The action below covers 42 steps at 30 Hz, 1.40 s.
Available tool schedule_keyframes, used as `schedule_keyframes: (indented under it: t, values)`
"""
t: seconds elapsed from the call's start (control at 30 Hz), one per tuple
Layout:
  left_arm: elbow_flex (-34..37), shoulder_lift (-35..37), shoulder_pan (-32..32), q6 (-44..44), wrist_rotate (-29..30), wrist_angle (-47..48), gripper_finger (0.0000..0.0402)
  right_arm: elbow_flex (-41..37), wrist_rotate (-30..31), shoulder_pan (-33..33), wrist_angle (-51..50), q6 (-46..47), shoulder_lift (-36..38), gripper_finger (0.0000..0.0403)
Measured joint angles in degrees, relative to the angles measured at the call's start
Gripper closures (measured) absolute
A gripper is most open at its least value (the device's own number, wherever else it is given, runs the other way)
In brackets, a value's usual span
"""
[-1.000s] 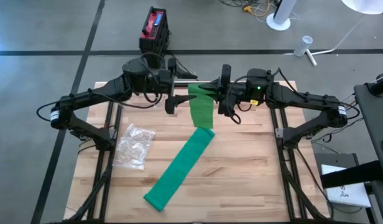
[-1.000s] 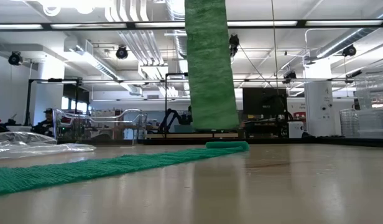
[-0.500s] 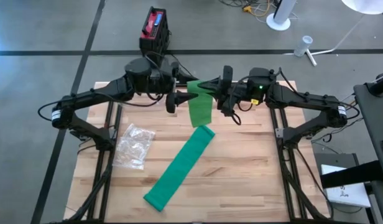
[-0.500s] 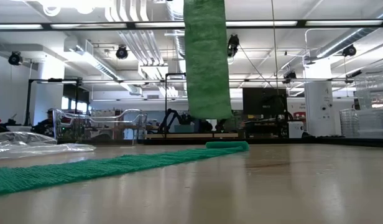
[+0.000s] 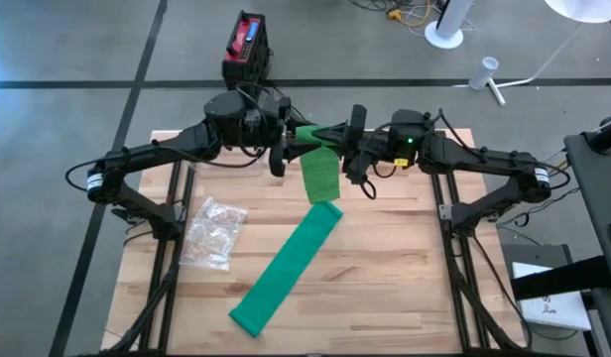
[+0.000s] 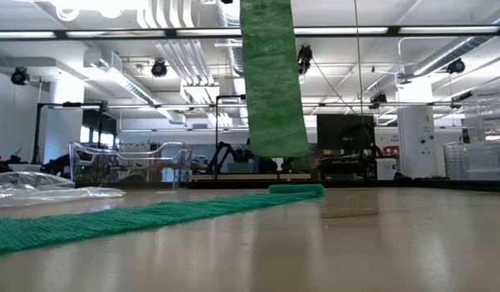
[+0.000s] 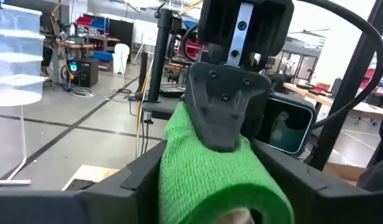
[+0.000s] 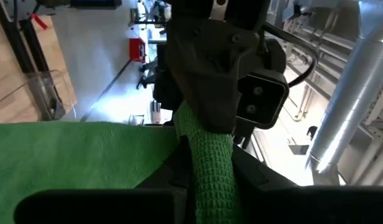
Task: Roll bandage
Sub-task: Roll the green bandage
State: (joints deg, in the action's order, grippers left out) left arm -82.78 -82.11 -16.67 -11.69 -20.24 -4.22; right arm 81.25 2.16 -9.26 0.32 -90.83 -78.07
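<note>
From above, we see a flat teal strip running diagonally across the wooden table (image 5: pixel 405 288), and a separate green bandage hanging at the far side from a small roll held in the air between our two arms. Our left tool (image 5: pixel 283 151) and right tool (image 5: pixel 353 139) meet nose to nose over the back edge of the table, the roll between them. A crumpled clear plastic wrapper (image 5: pixel 214 231) lies to the left of the strip, apart from it.

From table height, the lifted bandage hangs straight down as a green band (image 6: pixel 272 81), its lower end free in the air above the strip that lies on the wood. No tool shows here.

Our left wrist camera looks along the roll (image 7: pixel 210 174), which sits between our own fingers; the right tool's finger (image 7: pixel 219 109) presses on it from the far end. We judge our left tool is gripping the roll, partly closed around it.

Our right wrist camera shows our right tool clenched on the narrow bandage end (image 8: pixel 210 162), with the left tool facing it.

To wind well, we should keep the hanging band taut and square to the roll, turn steadily, and regrip one side at a time so no wrap slackens.
</note>
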Motion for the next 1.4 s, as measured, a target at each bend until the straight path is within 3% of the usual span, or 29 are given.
schedule_keyframes:
  t: [0.17, 0.3, 0.67, 0.83, 1.0, 1.13, 1.4]
  values:
    - [0.0, 0.0, 0.0, 0.1, 0.0, 0.1, 0.0259, 0.0, 0.8, 0.0, 0.0, 0.4, -0.1, 0.0336]
    - [0.0, 0.0, 0.0, 0.6, 0.0, 0.5, 0.0299, 0.0, 1.3, 0.0, 0.0, 5.8, -0.1, 0.0301]
    - [0.0, 0.0, 0.0, 10.1, -0.7, 0.6, 0.0317, -0.1, 2.5, -0.1, -4.1, 44.6, 2.6, 0.0146]
    - [0.0, 0.1, 0.0, 15.6, -0.7, 0.9, 0.0317, -0.1, -3.3, -1.6, -5.5, 57.3, 5.3, 0.0104]
    - [0.0, 0.0, -0.1, 20.0, 2.1, 0.6, 0.0322, 0.1, -6.2, -4.7, -5.4, 67.6, 6.3, 0.0108]
    - [0.0, 0.1, -0.1, 22.6, 4.3, 0.3, 0.0324, 0.0, -13.4, -8.0, -6.4, 73.2, 5.6, 0.0129]
    - [0.0, 0.1, 0.0, 25.6, 4.7, 0.2, 0.0325, 0.0, -17.6, -10.5, -7.6, 75.4, 5.1, 0.0173]
